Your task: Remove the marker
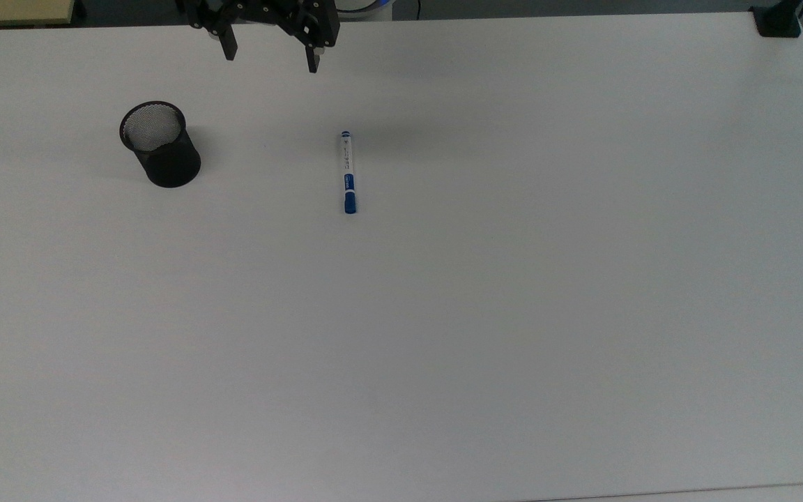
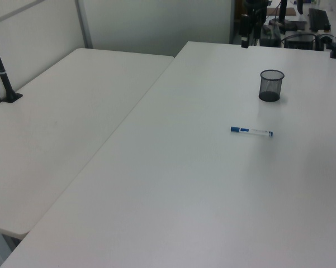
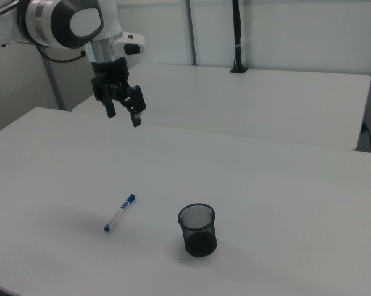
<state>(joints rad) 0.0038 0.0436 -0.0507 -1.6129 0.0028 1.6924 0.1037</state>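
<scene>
One marker (image 1: 349,171) is seen lying flat on the desk (image 1: 513,314), well apart from the mesh cup (image 1: 161,144); the gripper (image 3: 124,114) is held wide open and empty, high above the marker.

A white table (image 1: 513,314) carries two things. The marker (image 1: 348,171) lies flat on its bare top, white barrel with a blue cap at one end and a blue band at the other. In the top view, the cap end points down the picture. Well apart from it, on the top view's left, a black mesh cup (image 1: 160,143) stands upright and looks empty, though its depths are dim. Another white table (image 2: 56,128) adjoins it on the left view's left.
</scene>
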